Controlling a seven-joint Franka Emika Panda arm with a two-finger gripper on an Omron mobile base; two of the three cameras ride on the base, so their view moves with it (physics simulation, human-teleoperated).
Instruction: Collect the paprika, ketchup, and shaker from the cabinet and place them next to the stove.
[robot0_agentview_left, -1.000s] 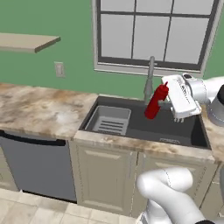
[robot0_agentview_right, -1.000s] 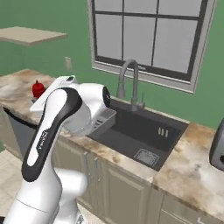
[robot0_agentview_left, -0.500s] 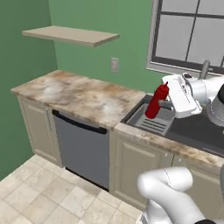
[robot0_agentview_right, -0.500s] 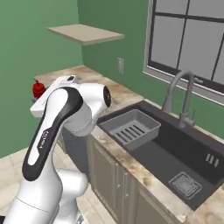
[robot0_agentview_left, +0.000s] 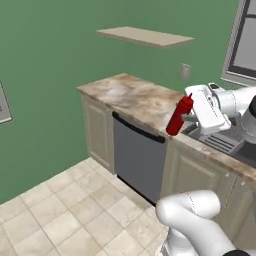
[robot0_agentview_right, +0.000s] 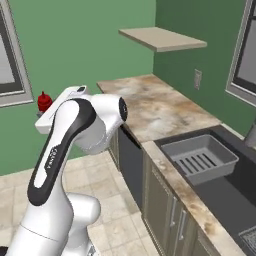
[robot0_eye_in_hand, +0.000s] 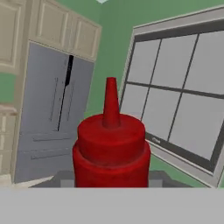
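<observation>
step: we carry the ketchup (robot0_agentview_left: 179, 115) toward the stove | tool (robot0_agentview_left: 189, 118): clamped on the ketchup, held above the bench (robot0_agentview_left: 135, 98) edge near the sink | shelf (robot0_agentview_left: 145, 36): bare | risk: we judge a swing could tilt or slip the bottle

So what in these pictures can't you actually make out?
- The hand's fingers: in the hand view the slim red ketchup squeeze bottle covers them.
- The bottle's lower part: cut off at the bottom of the hand view; in the right base view the white arm hides all but its top.
- The top of the tan wall shelf board: seen too flat in both base views to tell what stands on it.
- The dark sink: cut by the right edge.
</observation>
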